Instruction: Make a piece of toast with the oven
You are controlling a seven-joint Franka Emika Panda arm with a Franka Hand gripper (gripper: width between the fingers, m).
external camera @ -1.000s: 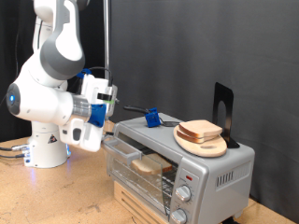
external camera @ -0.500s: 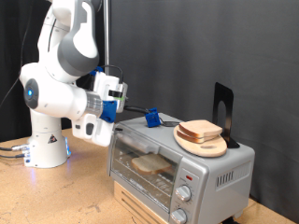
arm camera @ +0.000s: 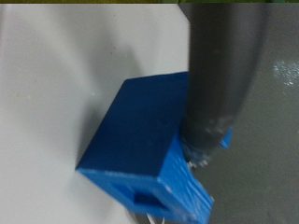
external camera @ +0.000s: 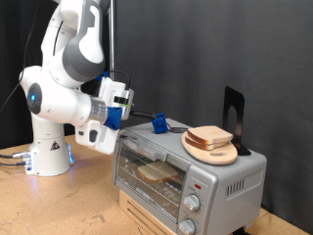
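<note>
Black curtains hang behind a light wooden table (external camera: 88, 201), and the oven (external camera: 186, 171) sits toward four o'clock in the exterior view, its glass door shut. Through the glass a piece of toast (external camera: 156, 173) lies flat on the rack, its long axis running roughly from ten o'clock to four o'clock. On the oven's roof rests a round wooden board (external camera: 212, 150) with two bread slices (external camera: 209, 136) stacked on it, and a black stand (external camera: 234, 116) rises behind at one o'clock of the board. A small blue block (external camera: 156, 124) sits on the roof's far corner. The gripper (external camera: 119, 106) hovers at the oven's upper corner, at about nine o'clock of the blue block; whether its fingers are apart or together I cannot tell. The wrist view shows only a blue block (arm camera: 149, 149) and a grey rod (arm camera: 220, 75), blurred.
</note>
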